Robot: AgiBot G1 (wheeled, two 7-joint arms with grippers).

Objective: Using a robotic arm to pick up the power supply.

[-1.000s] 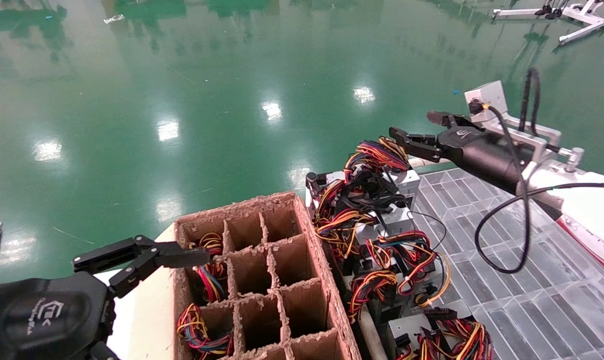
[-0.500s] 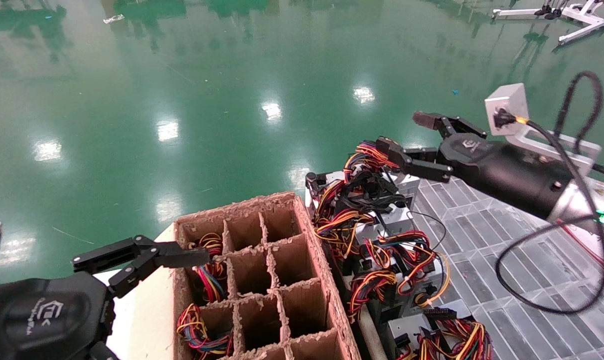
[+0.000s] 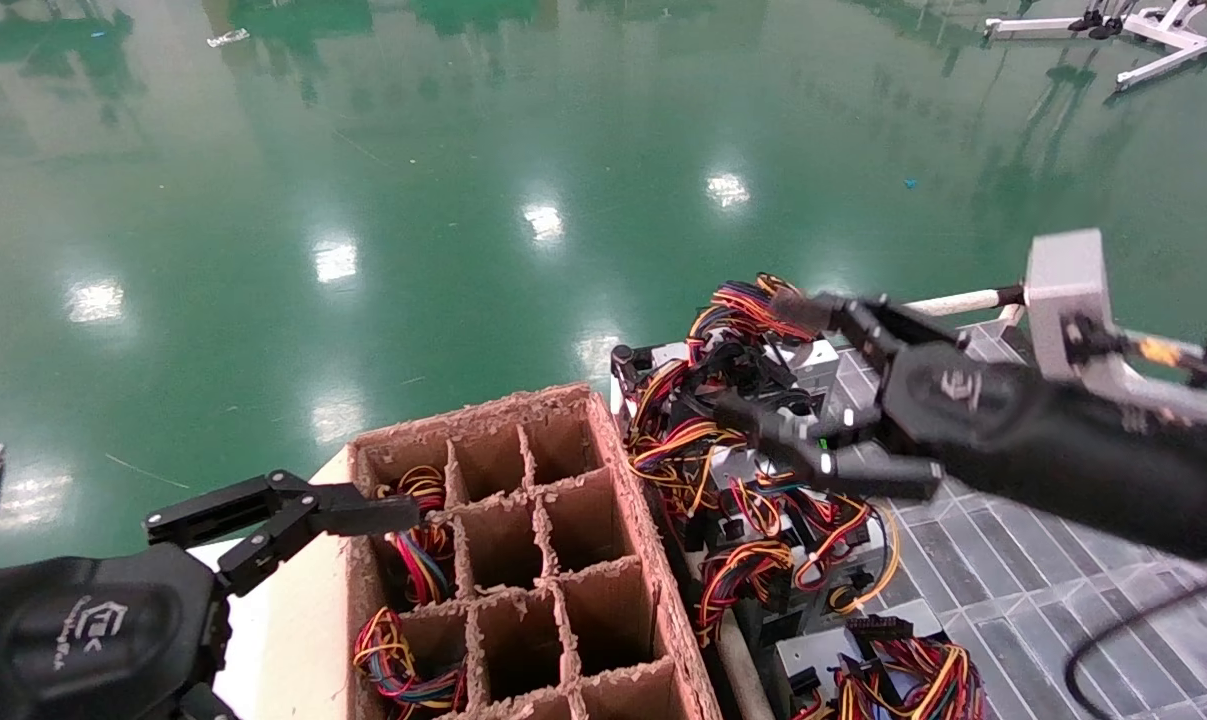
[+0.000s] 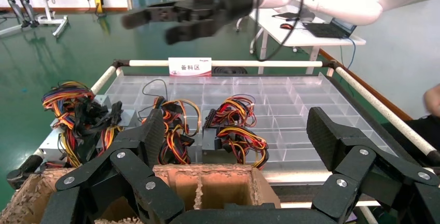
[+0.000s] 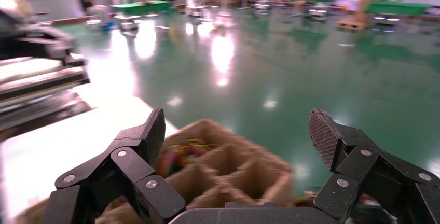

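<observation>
robotic arm (image 3: 1083, 440): black wrist housing, grey camera box on top, gripper (image 3: 773, 365) jaws spread wide, empty, hovering over the wire pile. power supply (image 3: 763, 440): silver-grey box, red/yellow/orange wire tangle, at 7 o'clock of the wrist housing.

Setting: a factory or workshop hall — a wide, glossy green floor (image 3: 413, 200) is seen mirroring rows of ceiling lights.
Work area: a clear plastic compartment tray (image 4: 290, 105), railed with white tubing, is marked by a red-and-white placard (image 4: 190, 67) — the lettering is Chinese.
Stock: silver power supplies (image 3: 763, 440) with red, yellow and orange wire bundles are laid in rows beside a brown cardboard divider box (image 3: 523, 540).
Background: white desks with a keyboard (image 4: 321, 27), metal stands (image 3: 1143, 30) and green benches (image 5: 140, 7) are seen further off.
</observation>
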